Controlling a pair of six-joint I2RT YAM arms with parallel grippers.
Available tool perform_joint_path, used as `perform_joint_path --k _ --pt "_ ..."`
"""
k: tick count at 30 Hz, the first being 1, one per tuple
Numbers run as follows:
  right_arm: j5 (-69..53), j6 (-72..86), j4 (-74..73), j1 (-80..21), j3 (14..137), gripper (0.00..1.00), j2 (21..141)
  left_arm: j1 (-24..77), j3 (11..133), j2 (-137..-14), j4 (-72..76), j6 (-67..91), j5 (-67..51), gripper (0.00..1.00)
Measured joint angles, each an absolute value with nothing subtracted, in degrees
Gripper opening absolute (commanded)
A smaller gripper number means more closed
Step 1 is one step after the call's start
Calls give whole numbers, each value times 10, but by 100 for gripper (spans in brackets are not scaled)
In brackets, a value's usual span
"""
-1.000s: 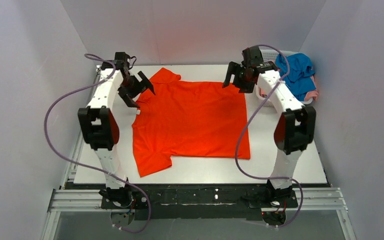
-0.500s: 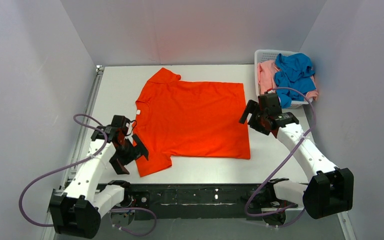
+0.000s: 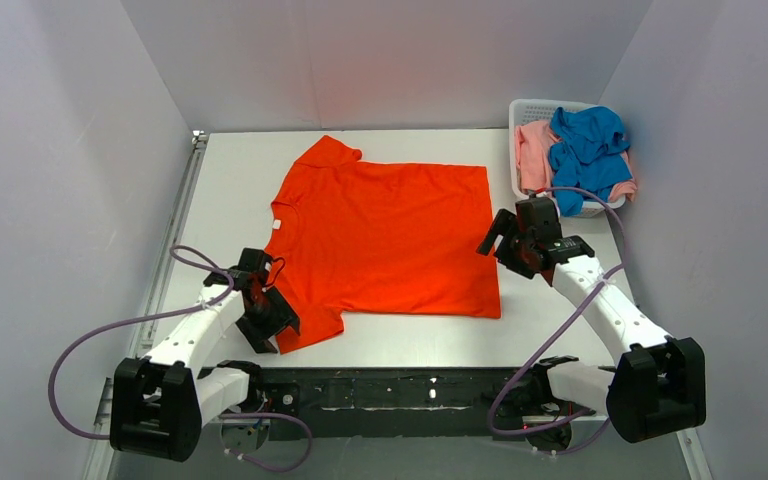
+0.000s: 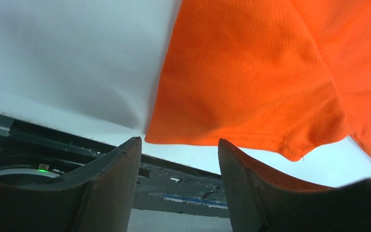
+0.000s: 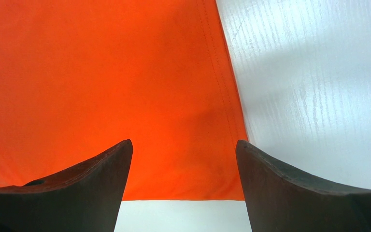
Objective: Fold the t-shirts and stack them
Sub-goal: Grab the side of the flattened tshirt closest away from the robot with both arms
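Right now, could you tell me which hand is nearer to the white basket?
Right. The right hand hovers at the orange shirt's right edge, a short way from the basket; the left hand is at the shirt's near-left sleeve, far from it.

Spread shirt (image 3: pixel 385 235) on table (image 3: pixel 230 180) centre; basket (image 3: pixel 535 104) far right (apparently two shirts (image 3: pixel 585 145) inside).

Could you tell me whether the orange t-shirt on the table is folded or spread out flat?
Spread flat: the orange t-shirt lies open on the table, both sleeves and the hem showing, nothing folded over.
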State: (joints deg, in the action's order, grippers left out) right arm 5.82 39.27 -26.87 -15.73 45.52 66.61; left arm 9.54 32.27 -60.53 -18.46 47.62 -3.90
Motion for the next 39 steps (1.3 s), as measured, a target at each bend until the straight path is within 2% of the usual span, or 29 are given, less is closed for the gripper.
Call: perform_joint_path --k 3,9,12,17,18,23,25,34,37,39 --pt "60 393 -269 -157 455 86 657 96 320 -631 -161 476 -39 52" --pt "61 393 -273 -157 455 85 651 96 300 -639 -140 478 -39 50" --pt "62 393 -281 -157 455 82 651 96 297 -638 -138 480 -40 37" --pt "60 393 -299 -157 455 78 651 95 294 -647 -140 483 -43 3" --pt "59 394 -302 -157 453 77 651 95 294 -651 -139 483 -46 0" --pt "42 418 -321 -158 425 72 645 95 296 -657 -135 485 -60 0" --pt "21 440 -338 -158 382 64 644 95 295 -652 -135 486 -60 0" --pt "15 481 -373 -163 332 54 660 96 288 -632 -136 493 -60 0" --pt "15 488 -370 -163 330 48 679 96 288 -632 -136 495 -60 0" --pt "14 492 -365 -163 333 38 688 96 287 -630 -136 496 -60 0"
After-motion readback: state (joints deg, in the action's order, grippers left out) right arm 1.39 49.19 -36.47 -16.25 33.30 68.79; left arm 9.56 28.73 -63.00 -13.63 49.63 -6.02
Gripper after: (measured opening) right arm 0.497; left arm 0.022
